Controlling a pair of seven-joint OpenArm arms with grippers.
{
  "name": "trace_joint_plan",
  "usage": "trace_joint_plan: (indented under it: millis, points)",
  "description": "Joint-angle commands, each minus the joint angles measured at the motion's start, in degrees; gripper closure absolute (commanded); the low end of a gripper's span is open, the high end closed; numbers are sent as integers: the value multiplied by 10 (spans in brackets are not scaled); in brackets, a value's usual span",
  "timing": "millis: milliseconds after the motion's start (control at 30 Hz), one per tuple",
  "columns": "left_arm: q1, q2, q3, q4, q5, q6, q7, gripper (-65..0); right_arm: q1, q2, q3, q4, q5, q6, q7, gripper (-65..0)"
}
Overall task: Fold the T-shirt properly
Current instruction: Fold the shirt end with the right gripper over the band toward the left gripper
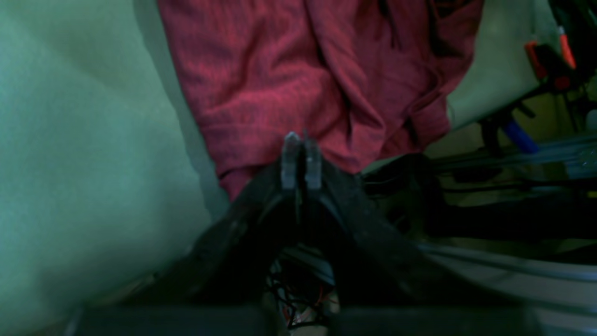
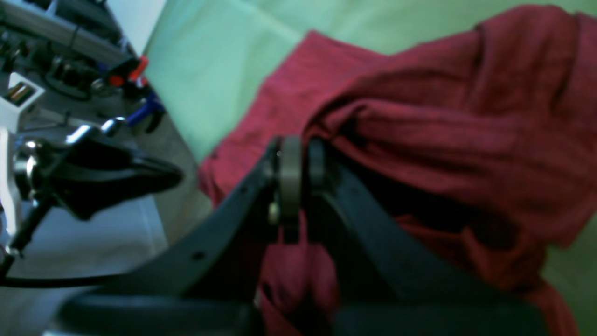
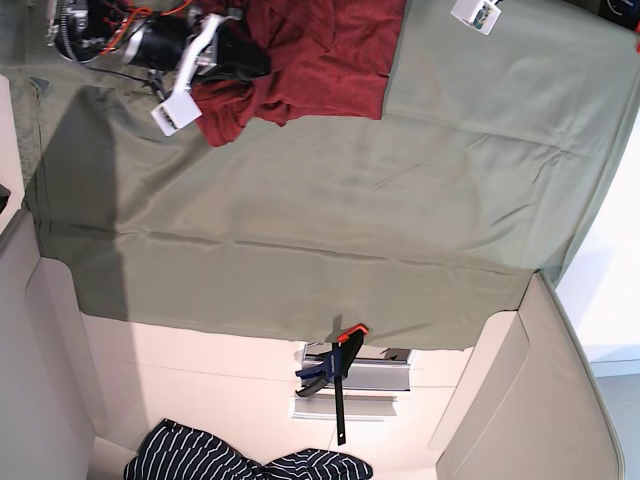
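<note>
Dark red knit T-shirt (image 3: 330, 60) lies bunched at one edge of the olive-green cloth-covered table (image 3: 400, 200). The black right end effector (image 2: 296, 156) is clamped on a raised fold. The left end effector (image 1: 301, 156) is closed at the hem, and I cannot tell whether it pinches cloth.

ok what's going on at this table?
Two arms are working on a red T-shirt, which lies bunched and unfolded at the top edge of the base view on the green table cover. The right gripper is closed at a raised fold, apparently pinching cloth. The left gripper is closed at the shirt's hem; whether it holds fabric is unclear. No neat fold yet.
</note>
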Motion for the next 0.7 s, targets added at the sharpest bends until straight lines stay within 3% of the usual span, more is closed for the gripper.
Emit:
trace_joint_plan:
  millis: [0, 233, 433, 633, 667]
  points:
    - [2, -3, -1, 11, -11, -5, -10, 0, 10, -7, -9, 10, 5, 6, 19, 0]
    - [2, -3, -1, 11, -11, -5, -10, 0, 9, -52, -85, 9, -36, 6, 33, 0]
    - [2, -3, -1, 11, -11, -5, -10, 0, 10, -62, -141, 9, -93, 5, 51, 0]
    - [2, -3, -1, 11, -11, -5, -10, 0, 10, -62, -149, 9, -127, 5, 50, 0]
    - [2, -3, -1, 11, -11, -5, -10, 0, 10, -62, -149, 9, -132, 5, 51, -80]
